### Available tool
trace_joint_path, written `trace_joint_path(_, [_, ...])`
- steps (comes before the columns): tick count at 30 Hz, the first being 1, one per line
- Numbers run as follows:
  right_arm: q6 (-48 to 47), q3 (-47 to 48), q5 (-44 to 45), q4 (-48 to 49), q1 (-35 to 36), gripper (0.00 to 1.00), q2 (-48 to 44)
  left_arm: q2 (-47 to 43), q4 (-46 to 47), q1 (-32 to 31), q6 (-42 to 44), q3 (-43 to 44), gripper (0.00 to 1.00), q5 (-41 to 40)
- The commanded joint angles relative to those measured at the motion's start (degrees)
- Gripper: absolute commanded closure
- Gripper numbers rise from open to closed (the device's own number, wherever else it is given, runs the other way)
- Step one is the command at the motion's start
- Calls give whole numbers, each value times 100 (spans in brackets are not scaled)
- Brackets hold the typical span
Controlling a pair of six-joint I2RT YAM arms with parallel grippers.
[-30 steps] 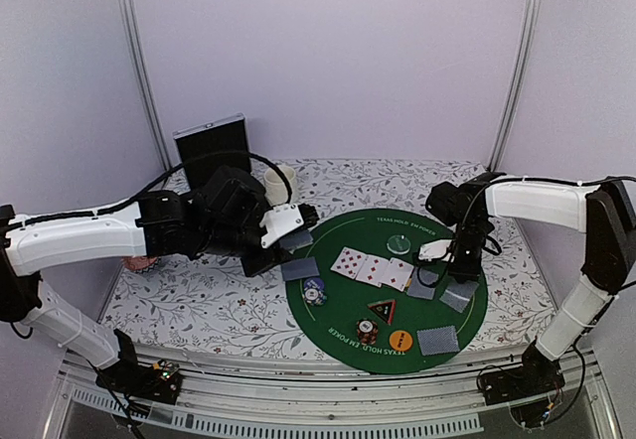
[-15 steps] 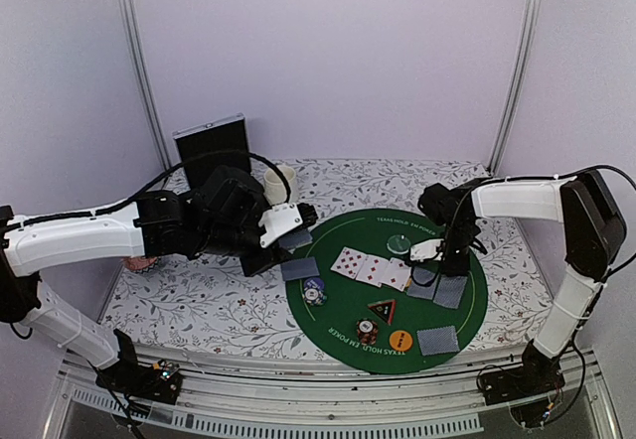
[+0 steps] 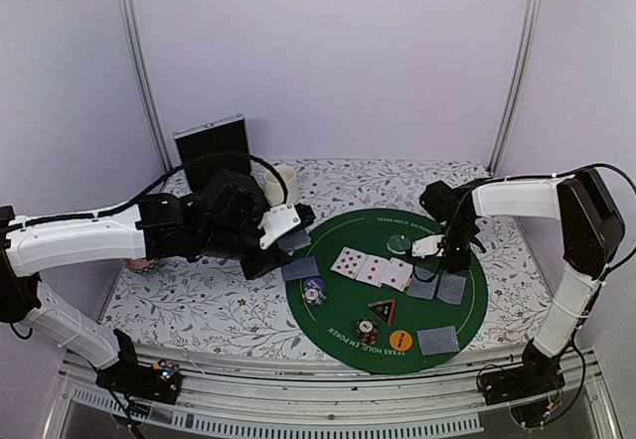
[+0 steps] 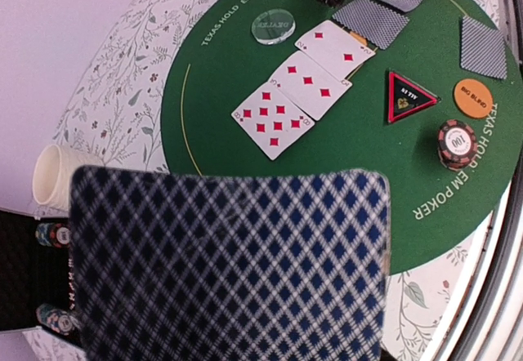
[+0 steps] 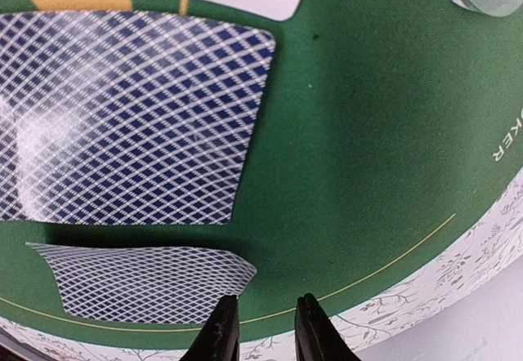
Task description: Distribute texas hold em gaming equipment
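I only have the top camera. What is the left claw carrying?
Observer: The left claw holds a deck of playing cards. Its back, a blue diamond pattern, fills the lower half of the left wrist view.
Operator: And the other arm, gripping anything?
Observer: No. Its wrist view shows the right claw slightly open and empty.
Operator: Any lettering I can't read from up here?
Observer: The orange disc reads BIG BLIND.
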Motion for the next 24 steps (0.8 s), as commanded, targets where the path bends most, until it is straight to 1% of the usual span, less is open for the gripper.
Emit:
trace_joint_path(1, [-39,50,87,81,-1,67,-211,-3,216,211,-976,-294,56,158])
trace_joint_path(4, [27,63,325,163,30,57,-349,113,385,399,-1909,-650,55,117])
trace_joint_path(5, [52,86,456,305,53,53,-444,157,422,483,-2264,-784,56,70])
trace_joint_path(7, [118,207,478,675,69,40,-679,190,526,676,-2786,-1073,56,-32])
trace_joint_path(8, [219,283,334,820,73,27,-806,205,632,766,-3020,-1251,56,-95])
trace_joint_path(9, [330,296,139,955,73,4,-966,218,758,865,-3146,-1415,55,-119])
trace_joint_path(10, [418,495,-62,1087,73,0,-1115,251,910,955,-3235,-1579,55,-107])
trace_joint_path(14, [888,454,-577,1691,68,1,-1728,695,1259,1189,-3393,-1883,55,-58])
trace_joint_path(15, [986,406,-693,1834,58,1,-1871,835,1304,1204,-3413,-1909,53,-57])
trace_joint_path(17, [1337,386,-1100,2052,-80,1,-2160,1085,1390,1228,-3467,-1953,44,-49])
trace_joint_path(19, [1976,385,-1660,2275,-385,1,-2420,1222,1485,1225,-3537,-2020,35,-37])
trace_joint_path(21, [2965,102,-2151,2600,-903,1,-2647,1237,1617,1230,-3633,-2141,21,42])
trace_joint_path(23, [3663,-185,-2639,2916,-1316,1,-2840,1196,1697,1228,-3684,-2218,5,82])
trace_joint_path(24, [3921,-380,-2706,3165,-1489,1,-2968,1165,1636,1222,-3706,-2213,2,57])
